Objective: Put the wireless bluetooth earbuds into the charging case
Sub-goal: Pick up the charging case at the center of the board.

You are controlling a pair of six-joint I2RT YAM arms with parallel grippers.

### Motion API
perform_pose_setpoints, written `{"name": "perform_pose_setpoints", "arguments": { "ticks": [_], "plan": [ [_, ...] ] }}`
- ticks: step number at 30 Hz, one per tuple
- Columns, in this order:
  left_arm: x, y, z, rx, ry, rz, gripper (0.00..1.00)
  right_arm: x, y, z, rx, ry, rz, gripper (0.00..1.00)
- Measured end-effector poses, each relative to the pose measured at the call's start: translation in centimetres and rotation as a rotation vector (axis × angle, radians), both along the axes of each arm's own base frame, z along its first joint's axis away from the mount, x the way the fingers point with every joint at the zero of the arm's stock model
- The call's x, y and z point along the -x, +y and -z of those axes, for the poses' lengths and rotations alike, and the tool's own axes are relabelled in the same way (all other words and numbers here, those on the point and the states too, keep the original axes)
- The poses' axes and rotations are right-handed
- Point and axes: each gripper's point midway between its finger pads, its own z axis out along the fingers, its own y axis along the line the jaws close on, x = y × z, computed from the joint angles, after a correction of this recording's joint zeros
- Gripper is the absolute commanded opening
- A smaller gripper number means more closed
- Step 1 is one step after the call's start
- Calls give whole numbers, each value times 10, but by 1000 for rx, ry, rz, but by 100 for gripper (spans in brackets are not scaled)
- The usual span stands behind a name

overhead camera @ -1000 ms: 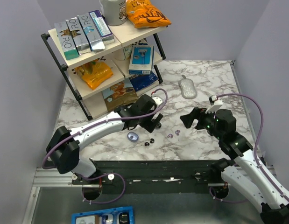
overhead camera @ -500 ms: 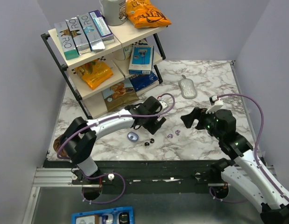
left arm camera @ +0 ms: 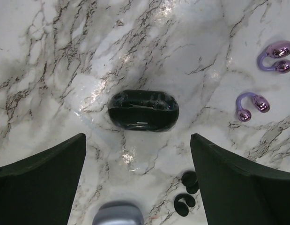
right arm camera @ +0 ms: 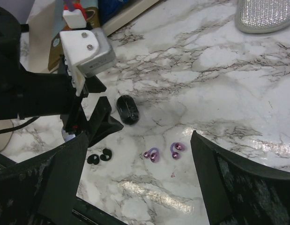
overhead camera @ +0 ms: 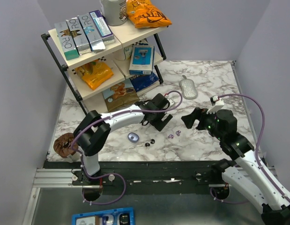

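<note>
— So, overhead view: where's the charging case [overhead camera: 133, 137]?
— Small periwinkle oval on the bench [overhead camera: 215, 79], near the front edge, just beside the left pincer [overhead camera: 159, 122]. Can't tell lid state from up here. Black earbuds [overhead camera: 149, 143] lie just right of it, purple earbuds [overhead camera: 174, 135] further right. All four are loose on the marble, outside the case.
— Pincers?
— Left is spread wide, holding nothing. Right pincer [overhead camera: 189, 121] likewise, wide open and empty, near the purple pair.
— Readable text?
— Boxes [overhead camera: 84, 33] on top of the shelf rack [overhead camera: 128, 33] show a big "RO"; the rest is too small. The rack also carries orange snack bags [overhead camera: 147, 14], a white jar [overhead camera: 114, 10] and a blue box [overhead camera: 141, 58]. A blue tray [overhead camera: 102, 218] at the bottom edge holds small items, cropped.
— Left wrist view?
— Glossy black oval object [left arm camera: 143, 110] is centred between the wide-apart fingers [left arm camera: 41, 183], untouched. The purple earbuds are translucent C-shaped clips with shiny bulbs, upper right. The black ones are ring-like, low and right of centre. The case's top just peeks in at the bottom edge.
— Right wrist view?
— Its fingers sit at both lower corners, far apart, with the earbuds between. The black oval lies just beside the left pincer's finger. Black and purple pairs sit in a row below it. The case is mostly hidden behind the left pincer. Silvery textured pad [right arm camera: 266, 16] at top right.
</note>
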Motion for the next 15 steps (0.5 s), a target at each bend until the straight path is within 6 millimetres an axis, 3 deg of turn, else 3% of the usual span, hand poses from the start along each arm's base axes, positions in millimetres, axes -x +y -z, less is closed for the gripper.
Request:
{"name": "perform_pose_setpoints", "arguments": {
  "ticks": [8, 15],
  "plan": [
    [0, -2, 26, -21, 69, 11, 95, 3, 2, -14, -23, -30, -12, 100],
    [-3, 0, 27, 7, 97, 7, 92, 4, 1, -17, -30, -37, -11, 100]
  ]
}}
